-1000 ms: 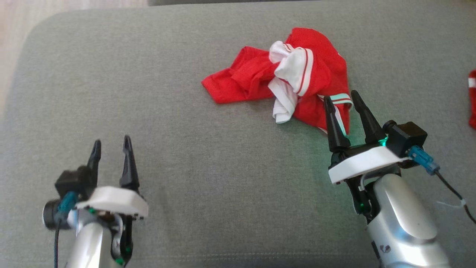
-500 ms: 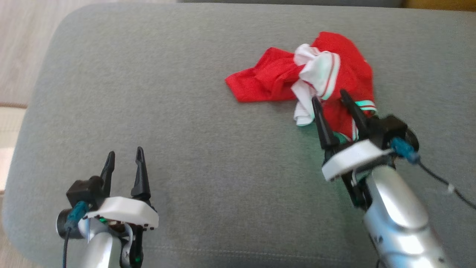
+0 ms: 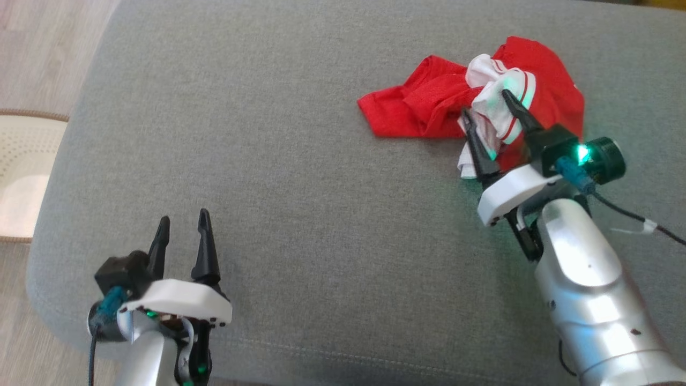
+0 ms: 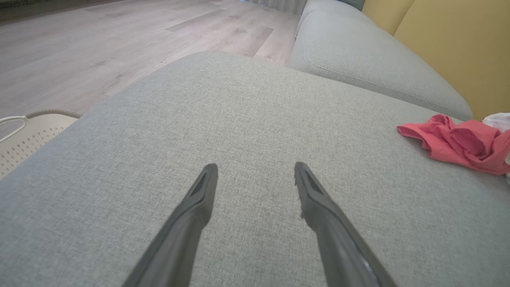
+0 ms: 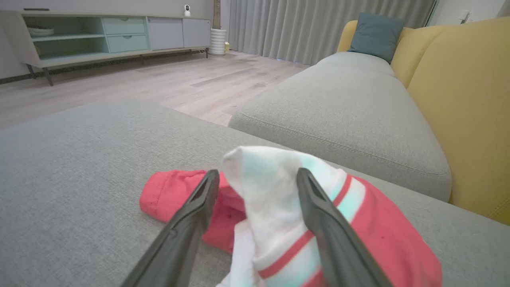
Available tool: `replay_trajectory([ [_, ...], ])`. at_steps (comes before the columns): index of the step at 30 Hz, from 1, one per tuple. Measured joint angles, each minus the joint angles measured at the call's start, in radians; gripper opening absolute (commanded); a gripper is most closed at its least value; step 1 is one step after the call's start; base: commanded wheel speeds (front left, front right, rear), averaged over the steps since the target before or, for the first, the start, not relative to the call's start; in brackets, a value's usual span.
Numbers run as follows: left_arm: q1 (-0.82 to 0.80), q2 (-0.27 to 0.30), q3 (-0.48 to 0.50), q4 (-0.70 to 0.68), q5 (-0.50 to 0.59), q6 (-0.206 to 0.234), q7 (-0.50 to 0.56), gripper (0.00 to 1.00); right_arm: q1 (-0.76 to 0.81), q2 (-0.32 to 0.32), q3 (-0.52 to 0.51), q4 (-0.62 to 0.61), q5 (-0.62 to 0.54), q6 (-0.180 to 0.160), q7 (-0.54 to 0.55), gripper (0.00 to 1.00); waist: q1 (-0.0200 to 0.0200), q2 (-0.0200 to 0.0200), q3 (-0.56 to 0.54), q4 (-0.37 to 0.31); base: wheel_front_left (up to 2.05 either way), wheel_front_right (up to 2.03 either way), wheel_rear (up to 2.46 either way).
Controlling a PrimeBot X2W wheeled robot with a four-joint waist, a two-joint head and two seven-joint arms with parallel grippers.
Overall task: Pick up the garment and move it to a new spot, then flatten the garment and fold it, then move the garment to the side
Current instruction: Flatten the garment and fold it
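At the left, the left claw (image 3: 183,217) hangs spread and empty over the grey sofa cushion (image 3: 300,161). Toward the right lies the crumpled red-and-white garment (image 3: 423,104), the right claw (image 3: 486,104) spread astride its white fold (image 3: 492,120) (nothing pinched yet). The pick-up is in hand; next, I judge, that claw must clench on the fold, then lift.

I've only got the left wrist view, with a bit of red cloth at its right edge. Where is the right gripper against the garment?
Observer: The right gripper is at the garment, its fingers astride the white striped fold.
Operator: Shut on it?
Observer: No; in the right wrist view the fingers stand apart, with the fold bulging between them.
Operator: And my left gripper?
Observer: The left gripper hangs over the near left corner of the grey cushion, well apart from the garment.
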Motion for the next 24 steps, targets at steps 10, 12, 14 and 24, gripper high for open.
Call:
replay_trajectory([
  [10, -0.032, 0.0, -0.035, 0.002, -0.02, 0.003, 0.0, 1.0, -0.039, -0.001, -0.042, -0.064, 0.0, 0.0, 0.0, 0.0, 0.0, 0.0, 0.024, -0.006, 0.0, 0.0, 0.0],
  [12, -0.032, 0.0, -0.055, 0.006, -0.021, 0.001, 0.0, 1.0, -0.069, -0.002, -0.026, -0.091, 0.016, 0.0, 0.0, 0.0, 0.0, 0.0, 0.016, -0.006, 0.0, 0.0, 0.0],
  [14, -0.033, 0.0, -0.091, 0.012, -0.024, -0.002, 0.0, 1.0, -0.126, -0.004, -0.008, -0.109, 0.023, 0.0, 0.0, 0.0, 0.0, 0.0, 0.006, 0.0, 0.0, 0.0, 0.0],
  [24, -0.034, 0.0, -0.276, 0.017, -0.074, 0.0, 0.0, 1.0, -0.462, -0.033, 0.14, -0.121, 0.024, 0.0, -0.003, 0.0, 0.0, 0.0, -0.035, 0.128, 0.0, 0.0, 0.0],
])
